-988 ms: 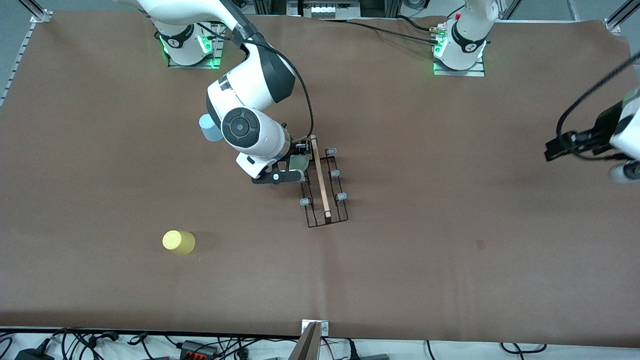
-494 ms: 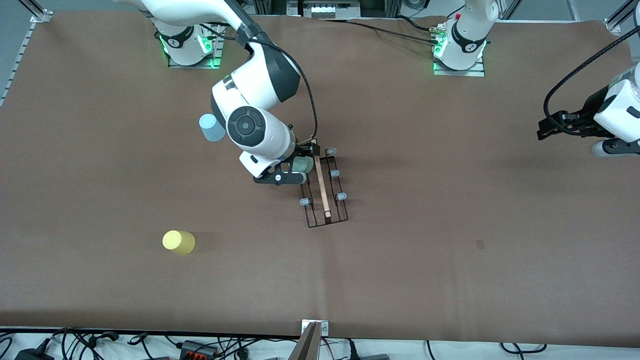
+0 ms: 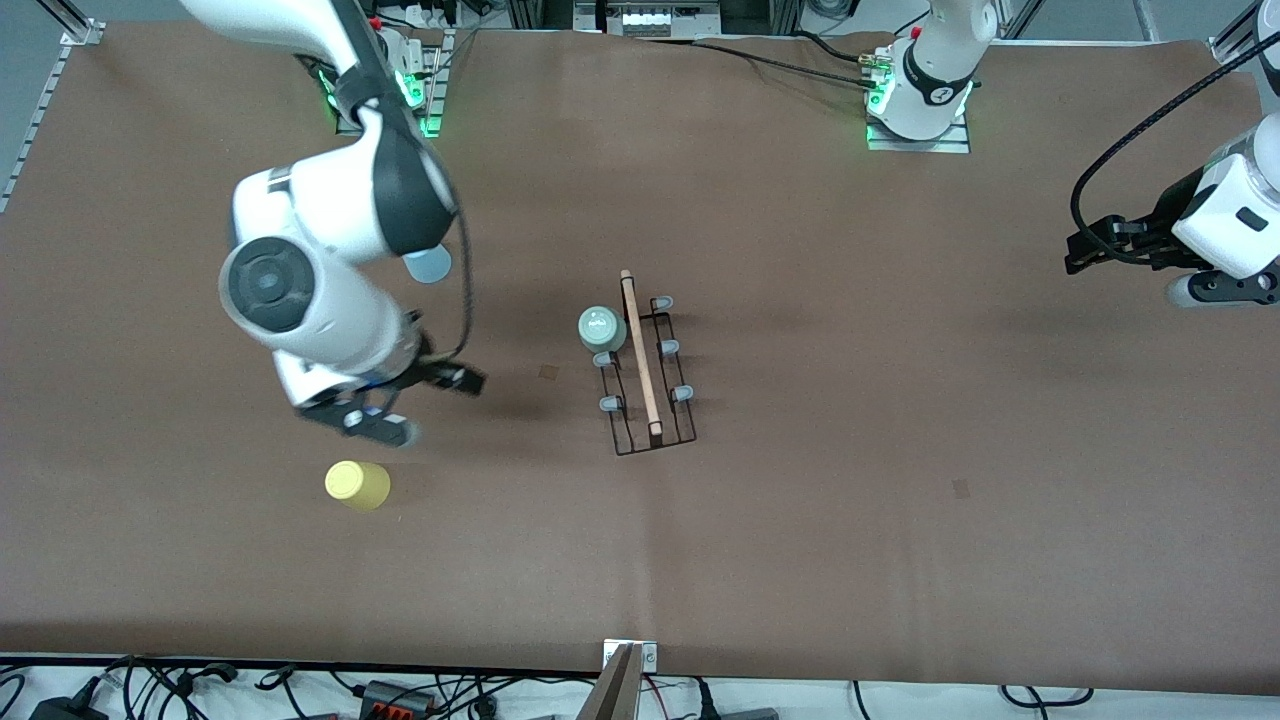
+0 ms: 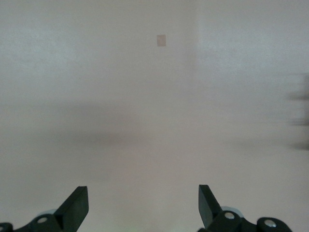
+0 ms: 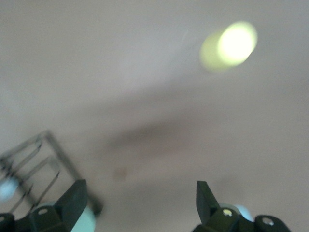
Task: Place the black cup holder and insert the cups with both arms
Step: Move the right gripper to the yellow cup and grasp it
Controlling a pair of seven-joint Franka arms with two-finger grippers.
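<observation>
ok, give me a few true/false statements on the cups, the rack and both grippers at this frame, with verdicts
1. The grey-green cup sits upside down on a peg of the black cup holder. True.
2. The right gripper holds the yellow cup. False: its fingers are open and empty, over bare table between the yellow cup and the holder.
3. The yellow cup is nearer the front camera than the light blue cup. True.
4. The light blue cup is on the holder. False: it stands on the table toward the right arm's end, partly hidden by that arm.
5. The left gripper is shut on a cup. False: it waits open and empty at the left arm's end.
</observation>
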